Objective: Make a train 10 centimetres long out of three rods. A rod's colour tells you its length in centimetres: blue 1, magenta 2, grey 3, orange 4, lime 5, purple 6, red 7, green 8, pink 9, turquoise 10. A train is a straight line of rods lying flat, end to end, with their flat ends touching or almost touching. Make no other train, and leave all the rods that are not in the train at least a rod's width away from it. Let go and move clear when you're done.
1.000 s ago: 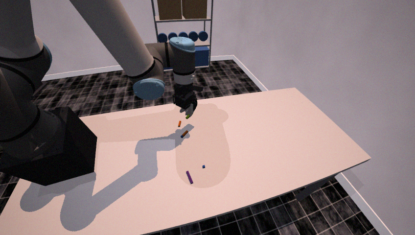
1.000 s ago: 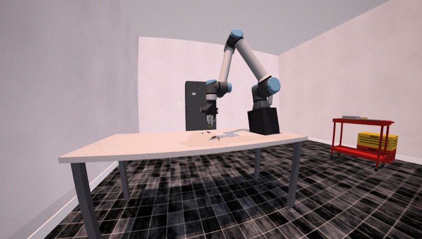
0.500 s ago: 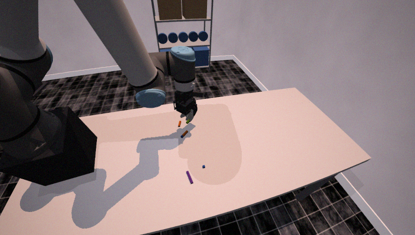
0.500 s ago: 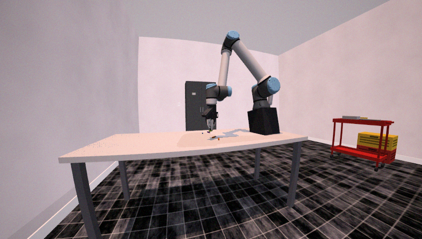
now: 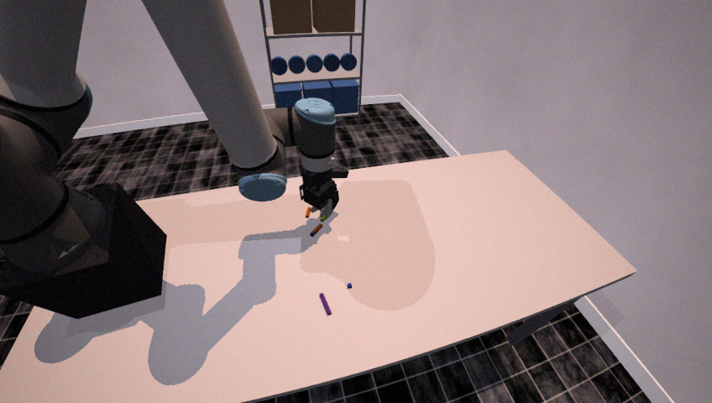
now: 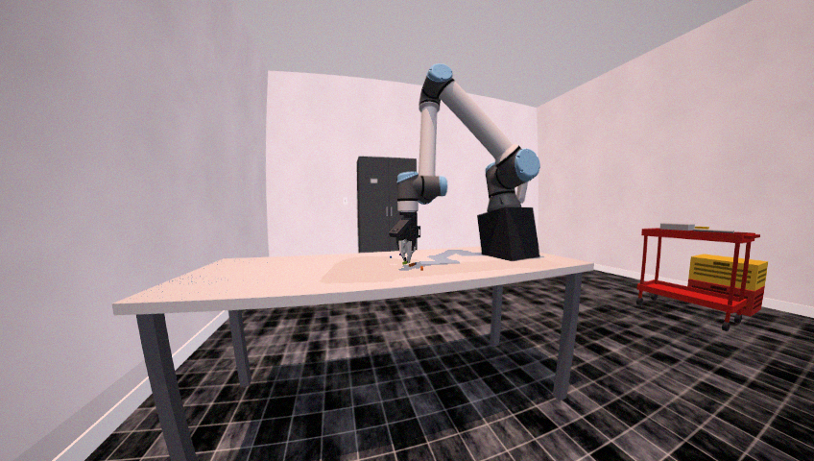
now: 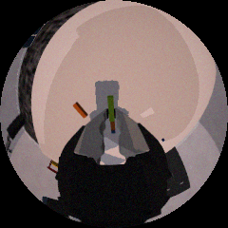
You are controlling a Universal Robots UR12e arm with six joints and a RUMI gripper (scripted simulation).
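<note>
The surface [image 5: 489,209] [image 6: 274,285] carries a purple rod [image 5: 325,304] toward its near long edge, top view. Inward, the end effector [image 5: 327,211] [image 6: 406,259] [image 7: 111,109] is nearly closed, pinching the lime rod [image 5: 323,217] [image 6: 404,263] [image 7: 110,106]. Light, stiff and probably smooth, it should handle best gripped mid-length by its sides. An orange rod [image 5: 316,229] [image 6: 412,264] [image 7: 113,126] and blue rod [image 5: 311,233] [image 7: 113,132] lie end to end beside it.

the pincer [image 5: 325,211] [image 6: 406,259] [image 7: 111,109] has lowered the lime rod [image 5: 323,217] [image 6: 405,263] [image 7: 111,105] closer to the table [image 5: 479,224] [image 6: 274,285] [image 7: 128,52].
</note>
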